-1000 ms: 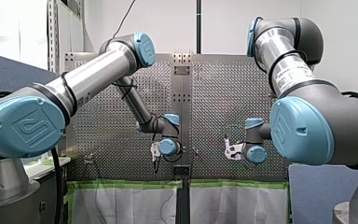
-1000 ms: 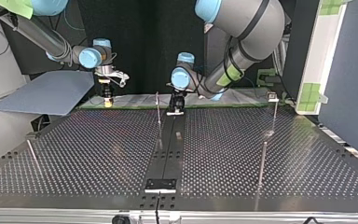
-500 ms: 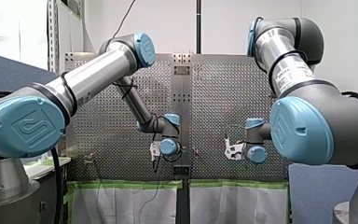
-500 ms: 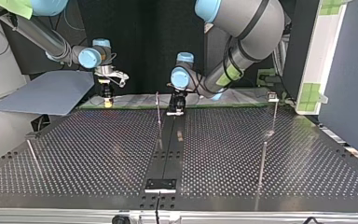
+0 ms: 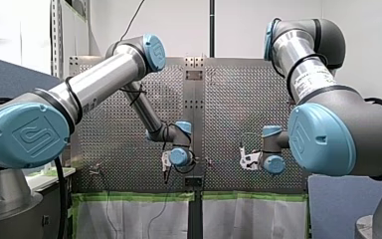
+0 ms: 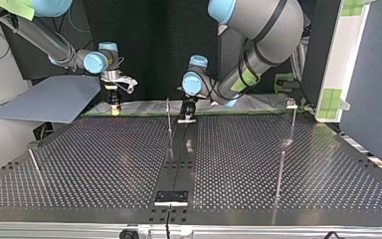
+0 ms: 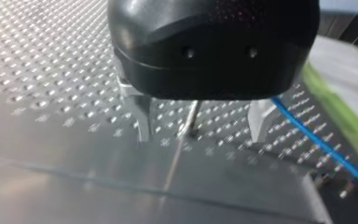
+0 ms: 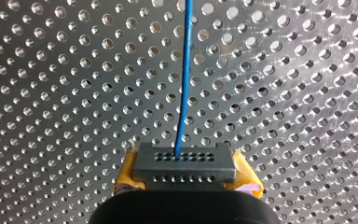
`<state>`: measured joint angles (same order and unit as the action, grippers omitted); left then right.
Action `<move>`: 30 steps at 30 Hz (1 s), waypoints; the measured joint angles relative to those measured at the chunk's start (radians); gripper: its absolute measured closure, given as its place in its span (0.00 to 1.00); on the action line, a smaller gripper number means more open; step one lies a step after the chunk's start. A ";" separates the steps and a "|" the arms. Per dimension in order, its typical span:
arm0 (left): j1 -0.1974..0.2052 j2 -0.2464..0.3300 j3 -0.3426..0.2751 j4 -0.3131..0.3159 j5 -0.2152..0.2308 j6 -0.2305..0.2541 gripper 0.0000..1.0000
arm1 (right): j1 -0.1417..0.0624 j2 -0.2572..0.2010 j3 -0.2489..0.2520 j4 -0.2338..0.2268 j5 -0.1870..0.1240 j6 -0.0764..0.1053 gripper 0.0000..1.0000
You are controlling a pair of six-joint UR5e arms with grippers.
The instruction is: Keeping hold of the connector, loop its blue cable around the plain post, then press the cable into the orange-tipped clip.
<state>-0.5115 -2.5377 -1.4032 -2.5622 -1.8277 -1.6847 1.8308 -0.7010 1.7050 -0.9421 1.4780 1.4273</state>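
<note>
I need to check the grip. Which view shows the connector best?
The right wrist view: the connector is close up, clamped by my right gripper, the cable leaving its face. In the top and front views it is too small to make out; the left wrist view shows only cable.

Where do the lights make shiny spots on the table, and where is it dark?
Left wrist view: the table glints at every hole, and the thin post ahead of my left gripper mirrors in the smooth strip. Right wrist view: hole rims gleam around the blue cable. Top view: the backdrop is black.
</note>
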 joint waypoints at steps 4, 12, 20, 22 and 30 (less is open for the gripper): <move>-0.006 0.000 0.000 -0.045 0.033 0.015 0.00 | 0.000 0.000 0.000 0.004 0.001 0.000 1.00; -0.023 0.001 0.000 -0.126 0.081 0.067 0.00 | 0.000 0.000 0.000 0.007 0.000 0.000 1.00; -0.040 0.001 -0.005 -0.166 0.108 0.072 0.00 | 0.000 0.000 0.000 0.011 0.000 -0.003 1.00; -0.043 0.003 -0.010 -0.166 0.108 0.072 0.00 | 0.000 0.000 0.000 0.011 0.000 -0.003 1.00; -0.045 0.009 -0.019 -0.163 0.097 0.061 0.00 | 0.000 0.000 0.000 0.011 0.000 -0.006 1.00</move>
<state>-0.5568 -2.5285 -1.4223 -2.7249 -1.7308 -1.6242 1.8309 -0.7011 1.7048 -0.9311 1.4777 1.4215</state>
